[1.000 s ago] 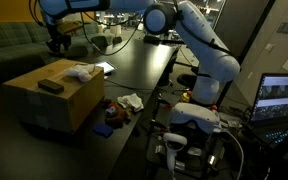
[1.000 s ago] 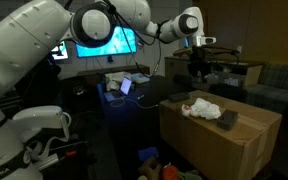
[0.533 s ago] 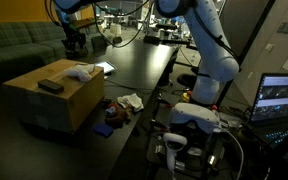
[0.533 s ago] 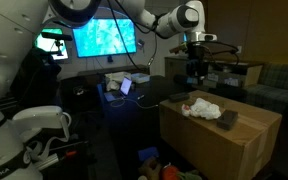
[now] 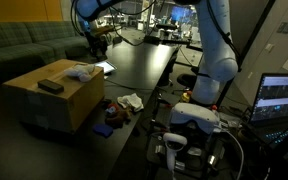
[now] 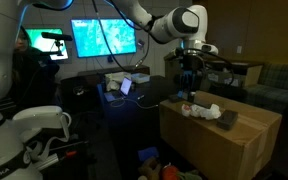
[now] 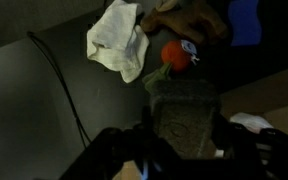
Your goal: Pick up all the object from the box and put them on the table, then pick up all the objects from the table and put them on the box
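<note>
In the wrist view my gripper (image 7: 184, 132) is shut on a grey-green soft item (image 7: 184, 100) that hangs between the fingers. Below it on the black table (image 7: 44, 90) lie a white cloth (image 7: 116, 38), a small red item (image 7: 178, 54), a brown item (image 7: 189, 18) and a blue one (image 7: 246, 22). In both exterior views the gripper (image 5: 96, 45) (image 6: 188, 82) hangs in the air beside the tan box (image 5: 49, 108) (image 6: 224, 145). On the box top rest a white cloth (image 5: 80, 71) (image 6: 205, 108) and a dark block (image 5: 50, 87) (image 6: 228, 119).
A cable (image 7: 59, 80) runs across the table in the wrist view. A laptop (image 5: 281, 98) stands at the right of an exterior view, and lit screens (image 6: 104, 38) glow behind the table. A dark sofa (image 5: 19, 45) sits beyond the box.
The arm has carried the gripper sideways from above the box's far edge out over the table. The jaws keep the same grip. The things on the box have not moved.
</note>
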Motion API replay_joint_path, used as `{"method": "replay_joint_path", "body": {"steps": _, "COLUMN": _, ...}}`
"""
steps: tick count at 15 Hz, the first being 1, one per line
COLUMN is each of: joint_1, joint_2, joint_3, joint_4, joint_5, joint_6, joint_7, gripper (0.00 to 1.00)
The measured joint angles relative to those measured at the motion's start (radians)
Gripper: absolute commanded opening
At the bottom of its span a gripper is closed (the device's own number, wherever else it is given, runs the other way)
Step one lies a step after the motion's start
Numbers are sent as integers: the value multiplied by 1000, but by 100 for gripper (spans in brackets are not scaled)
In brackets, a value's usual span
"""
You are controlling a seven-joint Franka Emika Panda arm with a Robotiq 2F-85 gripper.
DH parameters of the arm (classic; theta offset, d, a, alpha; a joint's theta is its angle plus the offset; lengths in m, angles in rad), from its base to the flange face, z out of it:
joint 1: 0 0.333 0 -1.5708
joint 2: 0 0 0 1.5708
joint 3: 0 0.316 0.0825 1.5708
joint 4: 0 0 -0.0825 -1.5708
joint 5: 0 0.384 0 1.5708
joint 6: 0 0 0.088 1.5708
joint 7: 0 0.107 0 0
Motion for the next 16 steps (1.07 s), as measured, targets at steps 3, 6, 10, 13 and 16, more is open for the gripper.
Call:
{"method": "replay_joint_path", "body": {"steps": 3, "joint_1": -27, "joint_2": -54, "joint_3": -19, "joint_4": -167, "joint_5": 1, "joint_6": 80, "joint_7": 25, "gripper": 31}}
{"method": "replay_joint_path", "body": {"steps": 6, "joint_1": -61, "joint_2": -77, "joint_3": -39, "joint_4": -346, "joint_5": 10, "joint_6": 240, "joint_7": 35, "gripper": 31}}
{"method": "replay_joint_path", "body": {"steps": 10, "joint_1": -96, "joint_2": -59, "joint_3": -82, "joint_4": -586, "joint_5": 13, "joint_6": 552, "joint_7": 102, "gripper": 31}}
{"method": "replay_joint_path", "body": {"steps": 13, "joint_1": -94, "joint_2": 11, "joint_3": -118, "joint_4": -672, "joint_5": 17, "joint_6": 753, "joint_7": 196, "gripper": 31}}
{"method": "replay_joint_path", "body": {"steps": 16, "joint_1": -80, "joint_2": 98, "joint_3": -129, "joint_4": -671, "joint_5": 76, "joint_6": 886, "joint_7": 273, "gripper": 31}}
